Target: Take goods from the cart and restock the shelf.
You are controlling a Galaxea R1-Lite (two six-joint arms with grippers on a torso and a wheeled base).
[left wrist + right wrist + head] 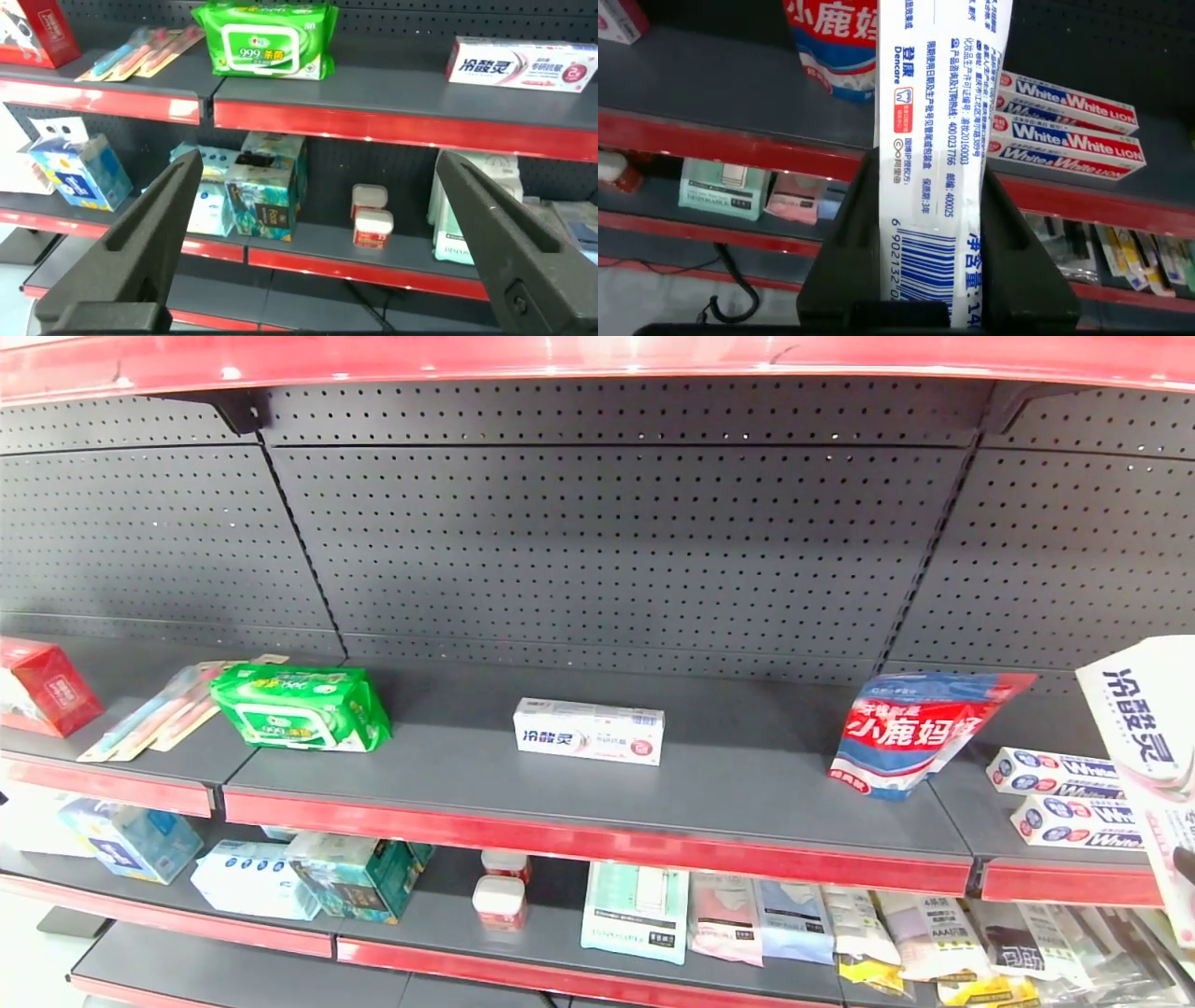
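At right end of shelf, R end effector clamps a toothpaste box near two stacked white boxes, while L end effector gapes wide facing lower tiers.

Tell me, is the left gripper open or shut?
Open. The fingers of the left gripper stand wide apart, nothing held between them.

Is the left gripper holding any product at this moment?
No, the left gripper is open, with nothing between its fingers.
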